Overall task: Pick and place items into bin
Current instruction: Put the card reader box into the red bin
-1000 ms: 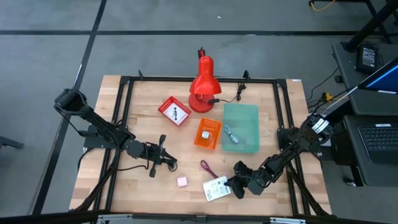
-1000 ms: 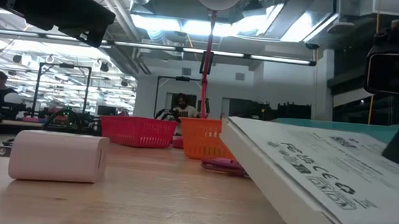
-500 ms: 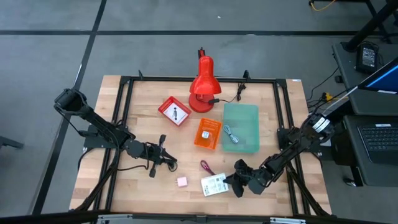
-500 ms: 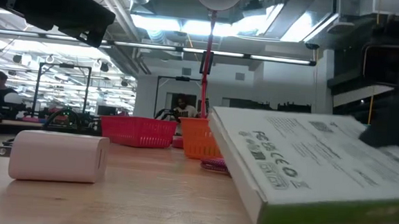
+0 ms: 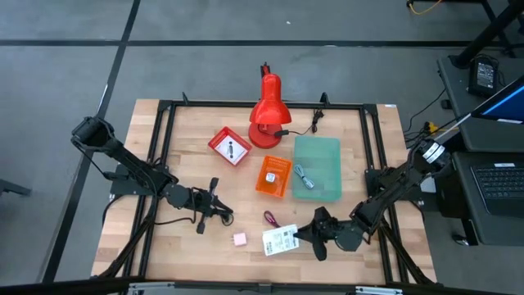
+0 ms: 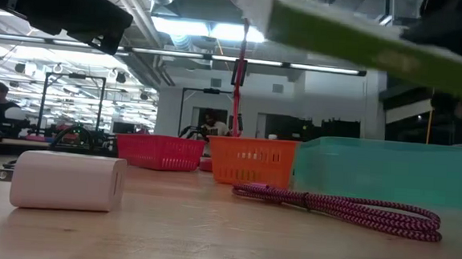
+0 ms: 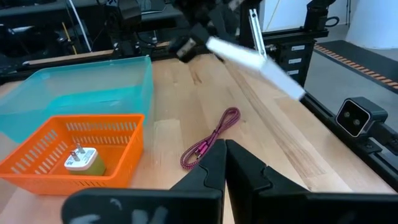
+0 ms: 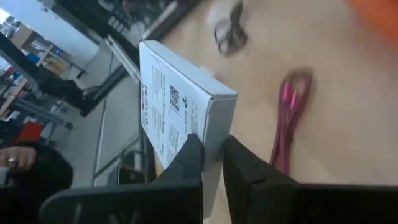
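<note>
My right gripper (image 5: 301,236) is shut on a flat white printed box (image 5: 280,240) near the table's near edge. In the low view the box (image 6: 341,36) hangs high, showing a green edge. A maroon cord loop (image 5: 272,220) lies on the wood just beyond it, and a pink cube (image 5: 239,239) rests to the left. My left gripper (image 5: 223,213) is shut and holds nothing; it hangs high over the table left of the cord (image 7: 211,137). My right gripper (image 8: 212,142) pinches the white box between its two fingers at a narrow side face (image 8: 214,121). The fingers come about level from the table's right. The box is lifted clear of the table and tilted.
A teal bin (image 5: 318,168), an orange basket (image 5: 273,175) with a small plug in it and a red basket (image 5: 230,147) stand mid-table. A red desk lamp (image 5: 266,111) stands behind them. A black frame (image 5: 164,147) runs round the table.
My right gripper has risen and moved slightly toward the table's left with the white box. The box, which sat low at the table a second ago, is now lifted clear and tipped, so the low view sees the maroon cord and teal bin behind it.
</note>
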